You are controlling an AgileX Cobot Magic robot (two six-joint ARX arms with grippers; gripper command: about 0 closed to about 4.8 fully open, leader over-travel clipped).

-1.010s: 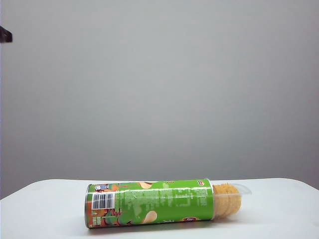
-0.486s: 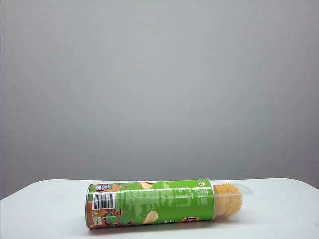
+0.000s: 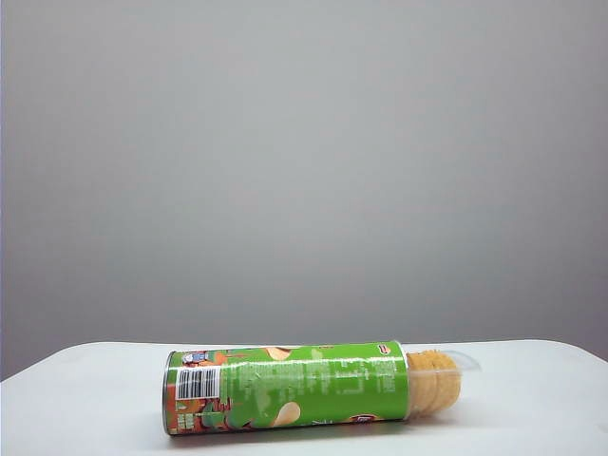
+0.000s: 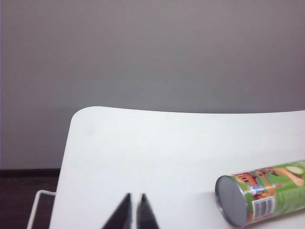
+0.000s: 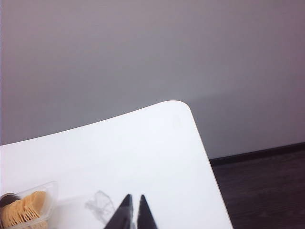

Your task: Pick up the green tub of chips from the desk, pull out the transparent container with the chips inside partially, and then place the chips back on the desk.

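Now the can (image 3: 285, 388) is lying on its side on the white counter (image 3: 532, 399), near the front edge in the exterior view, with its long axis running left to right. Its barcode patch and orange-red graphics are sitting at the left end, and a small red logo is showing near the right end. From that right end the clear tray (image 3: 454, 366) is sticking partway out, carrying a stack of yellow-tan chips (image 3: 433, 380) that is resting just above the counter. No arm is showing in the exterior view. In the left wrist view, the left fingers (image 4: 134, 212) are pressed together and holding nothing, hanging over bare counter well apart from the can's grey metal base (image 4: 230, 200), which is facing the camera. In the right wrist view, the right fingers (image 5: 133, 212) are likewise pressed together and empty, hovering over the counter near the tray's flared rim (image 5: 45, 193) and the chips inside it, without touching them. Beyond the counter's rounded corners a plain grey wall (image 3: 304, 171) is filling the background, and dark floor (image 5: 267, 191) is showing past the counter's edge in the right wrist view.
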